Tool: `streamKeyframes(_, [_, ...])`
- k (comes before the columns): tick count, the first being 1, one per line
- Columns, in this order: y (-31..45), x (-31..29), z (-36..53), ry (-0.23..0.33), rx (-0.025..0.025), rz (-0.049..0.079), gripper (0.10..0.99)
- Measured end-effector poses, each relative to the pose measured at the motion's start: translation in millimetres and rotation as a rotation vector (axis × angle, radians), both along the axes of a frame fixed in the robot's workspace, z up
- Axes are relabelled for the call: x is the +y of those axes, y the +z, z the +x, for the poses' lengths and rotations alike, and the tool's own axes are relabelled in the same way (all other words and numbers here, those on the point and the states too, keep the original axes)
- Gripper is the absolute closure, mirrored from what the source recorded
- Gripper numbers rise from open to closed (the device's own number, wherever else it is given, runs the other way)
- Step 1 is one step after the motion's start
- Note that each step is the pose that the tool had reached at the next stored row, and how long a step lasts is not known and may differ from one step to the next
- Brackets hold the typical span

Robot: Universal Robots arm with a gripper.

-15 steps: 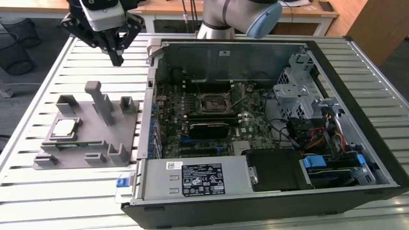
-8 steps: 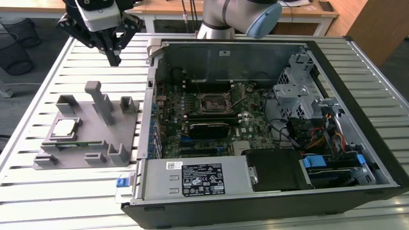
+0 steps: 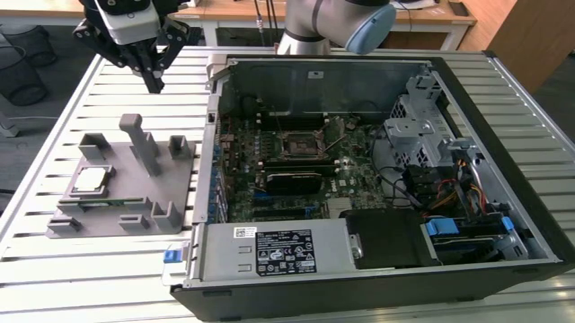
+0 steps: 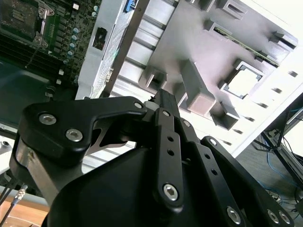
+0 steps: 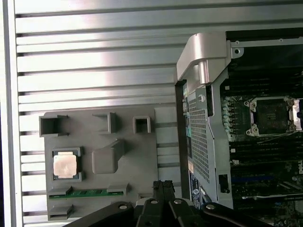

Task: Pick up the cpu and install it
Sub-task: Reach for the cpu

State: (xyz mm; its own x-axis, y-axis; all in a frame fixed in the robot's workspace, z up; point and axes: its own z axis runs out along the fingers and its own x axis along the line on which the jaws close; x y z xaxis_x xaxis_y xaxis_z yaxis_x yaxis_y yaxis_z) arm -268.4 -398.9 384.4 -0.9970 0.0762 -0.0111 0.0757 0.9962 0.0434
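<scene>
The cpu (image 3: 91, 179) is a small silvery square chip lying flat in a recess of the grey fixture (image 3: 171, 188), on the exterior view's left. It also shows in the first wrist view as the cpu (image 5: 65, 165) and in the second wrist view as the cpu (image 4: 244, 81). My gripper (image 3: 155, 82) hangs high above the slatted table behind the fixture, well clear of the chip, its fingers pressed together with nothing between them. The gripper (image 5: 163, 185) points down near the fixture's edge. The dark socket (image 3: 301, 143) with its metal frame sits on the motherboard inside the open case.
The open computer case (image 3: 503, 222) takes up the exterior view's middle and right, with drive cages, cables and a power supply (image 3: 269, 252) inside. Upright posts (image 3: 134, 138) rise from the fixture. The case's metal wall (image 5: 203, 61) stands between fixture and motherboard.
</scene>
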Motion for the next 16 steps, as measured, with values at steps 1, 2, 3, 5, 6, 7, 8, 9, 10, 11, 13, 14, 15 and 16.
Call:
streamKeyframes(1, [0.0, 0.0, -0.9, 0.0, 0.0, 0.0, 0.98])
streamKeyframes(2, [0.0, 0.0, -1.8, 0.0, 0.0, 0.0, 0.98])
streamKeyframes(3, [-0.1, 0.0, -2.6, 0.0, -0.0001, 0.0, 0.98])
streamKeyframes(5, [-0.1, 0.0, -4.2, 0.0, 0.0, 0.0, 0.98])
streamKeyframes(6, [-0.1, 0.0, -5.1, 0.0, 0.0, 0.0, 0.98])
streamKeyframes(7, [-0.1, 0.0, -5.9, 0.0, 0.0, 0.0, 0.98])
streamKeyframes(8, [-0.1, 0.0, -6.8, 0.0, 0.0001, 0.0, 0.98])
streamKeyframes(9, [-0.1, 0.0, -7.9, 0.0, 0.0001, 0.0, 0.98])
streamKeyframes(10, [-0.2, 0.0, -9.3, 0.0, 0.0, 0.0, 0.98])
streamKeyframes(11, [-0.2, 0.0, -10.7, 0.0, 0.0001, 0.0, 0.98])
streamKeyframes(13, [-0.3, 0.0, -13.6, 0.0, 0.0004, 0.0, 0.98])
streamKeyframes(14, [-0.3, 0.0, -15.1, 0.0, 0.0006, 0.0, 0.98])
streamKeyframes(15, [-0.3, 0.0, -16.6, 0.0, 0.001, 0.0, 0.98])
streamKeyframes(16, [-0.4, 0.0, -18.0, 0.0, 0.0015, 0.0, 0.98])
